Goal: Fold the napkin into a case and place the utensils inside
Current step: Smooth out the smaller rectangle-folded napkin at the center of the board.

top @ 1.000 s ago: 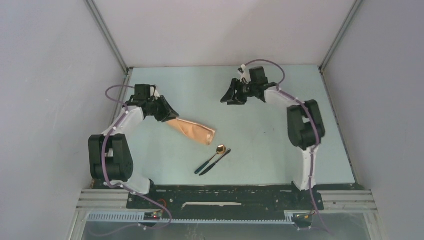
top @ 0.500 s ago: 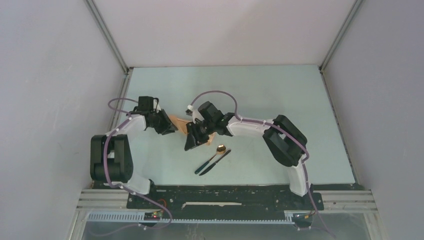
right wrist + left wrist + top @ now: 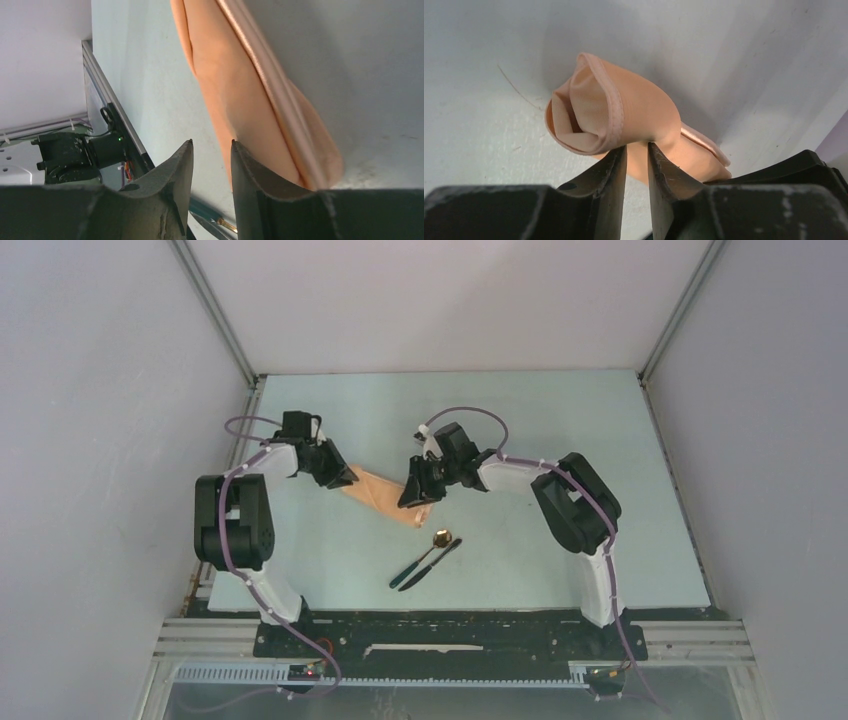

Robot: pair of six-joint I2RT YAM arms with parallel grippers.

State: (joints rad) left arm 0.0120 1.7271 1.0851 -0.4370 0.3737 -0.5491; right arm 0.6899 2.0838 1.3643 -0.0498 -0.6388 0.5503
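On your pale worktop (image 3: 560,440), the peach napkin (image 3: 380,495) stretches as a narrow roll between both arms. Only the left wrist view shows its open, hemmed mouth — your left end effector (image 3: 637,150) pinches the cloth just below it, jaws narrow. The right wrist view shows your right end effector (image 3: 211,150) slightly parted, nothing between — the cloth is just beside one finger. The utensils (image 3: 425,562) lie side by side nearby.

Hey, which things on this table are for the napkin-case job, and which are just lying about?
For the job: soft peach-tan cloth napkin; small spoon with gold bowl and dark handle; slim dark knife.
Just there: pale green tabletop; black base plate at the near edge.
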